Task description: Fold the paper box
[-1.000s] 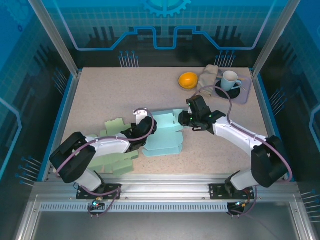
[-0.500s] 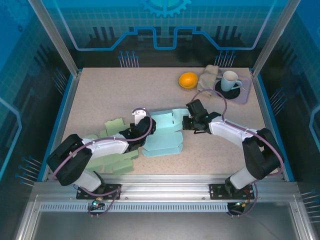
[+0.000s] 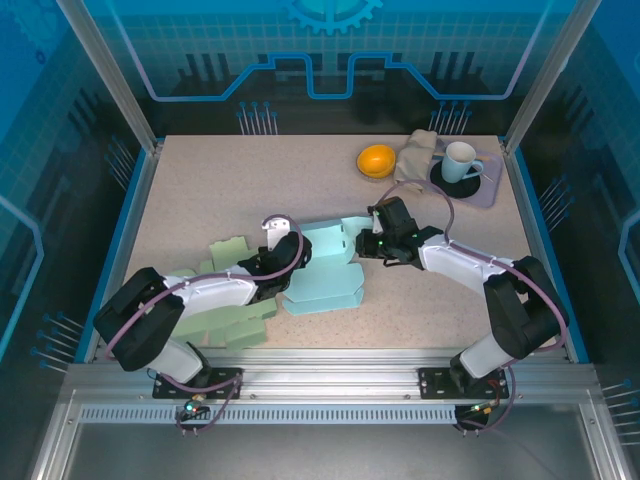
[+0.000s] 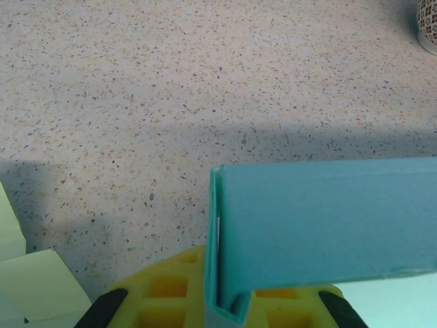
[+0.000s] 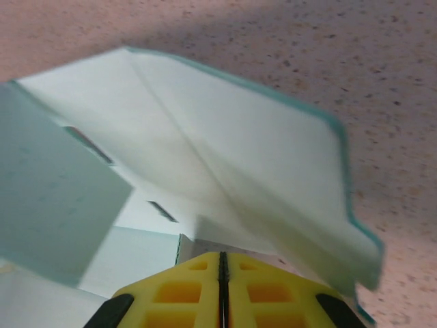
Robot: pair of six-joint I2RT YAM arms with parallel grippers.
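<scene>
The paper box [image 3: 328,268] is a pale teal sheet lying part-folded at the table's middle. My left gripper [image 3: 293,262] sits at its left edge, shut on it. In the left wrist view the yellow fingers [image 4: 160,290] pinch a doubled upright wall of the paper box [image 4: 321,225], and my left gripper [image 4: 229,297] is shut on that fold. My right gripper [image 3: 366,243] is at the box's right side. In the right wrist view my right gripper [image 5: 220,260] is shut with nothing between its fingers, and a raised flap of the paper box [image 5: 225,150] leans over them.
Flat green paper sheets [image 3: 228,254] lie under the left arm. At the back right are an orange bowl [image 3: 376,160], a crumpled cloth [image 3: 417,155] and a mug [image 3: 460,159] on a mat [image 3: 491,188]. Bare table shows at the back left.
The right gripper has closed fully and moved down at the box's right flap. The left gripper has kept its grip and place.
</scene>
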